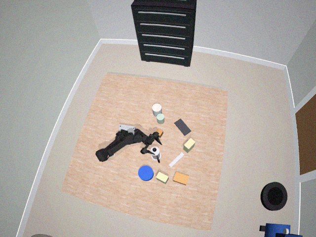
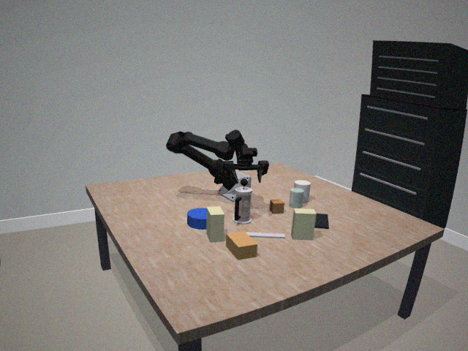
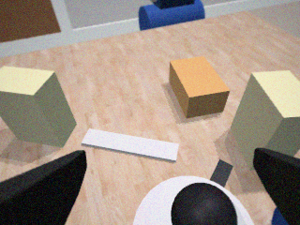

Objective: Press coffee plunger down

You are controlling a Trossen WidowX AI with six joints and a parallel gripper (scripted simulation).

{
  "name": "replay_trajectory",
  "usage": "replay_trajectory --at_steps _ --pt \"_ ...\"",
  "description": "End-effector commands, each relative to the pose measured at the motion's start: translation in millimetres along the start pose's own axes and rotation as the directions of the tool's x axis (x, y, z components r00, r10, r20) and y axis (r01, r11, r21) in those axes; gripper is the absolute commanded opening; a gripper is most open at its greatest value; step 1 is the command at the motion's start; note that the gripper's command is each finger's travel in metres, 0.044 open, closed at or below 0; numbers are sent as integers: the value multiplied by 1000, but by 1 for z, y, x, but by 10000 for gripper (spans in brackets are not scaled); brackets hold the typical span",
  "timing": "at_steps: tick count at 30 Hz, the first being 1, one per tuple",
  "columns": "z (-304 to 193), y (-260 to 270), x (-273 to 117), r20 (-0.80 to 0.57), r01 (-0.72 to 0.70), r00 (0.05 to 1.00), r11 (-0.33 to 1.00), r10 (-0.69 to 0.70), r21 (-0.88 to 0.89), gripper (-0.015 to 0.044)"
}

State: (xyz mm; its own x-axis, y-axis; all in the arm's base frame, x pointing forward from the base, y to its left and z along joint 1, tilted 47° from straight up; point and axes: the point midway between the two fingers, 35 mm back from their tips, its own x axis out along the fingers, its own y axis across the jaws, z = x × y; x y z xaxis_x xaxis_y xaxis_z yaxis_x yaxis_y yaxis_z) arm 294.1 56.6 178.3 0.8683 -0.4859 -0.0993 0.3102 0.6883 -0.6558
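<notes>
- The hand [image 1: 157, 148] [image 2: 244, 181] [image 3: 170, 157] stands wide apart, holding nothing.
- The press [image 1: 155, 154] [image 2: 243, 205] [image 3: 155, 206] is upright on the counter [image 1: 122, 188] [image 2: 302, 279] [image 3: 122, 84], below it.
- Release seems in hand; next, likely lift clear of the knob [image 1: 154, 149] [image 2: 243, 182] [image 3: 203, 211].

In the wrist view, the bottom edge at six o'clock crops the plunger knob [image 3: 203, 208] and white lid [image 3: 155, 202], while a blue thing [image 3: 279, 217] toward four o'clock is mostly cut off.

plain workshop-like room, black drawer cabinet [image 1: 166, 21] [image 2: 400, 173], robot arm [image 1: 122, 142] [image 2: 204, 145] on wood-topped table [image 1: 122, 183] [image 2: 159, 264]
</notes>
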Motion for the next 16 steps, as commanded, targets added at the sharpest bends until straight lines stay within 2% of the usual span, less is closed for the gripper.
replay_trajectory --at_steps 1,7,16 --pt "18 1 -13 -7 -6 1000 1000 6 18 440" --pt "52 -11 -54 2 11 1000 1000 -10 -5 440" --pt "53 -12 -55 4 12 1000 1000 -12 -6 440"
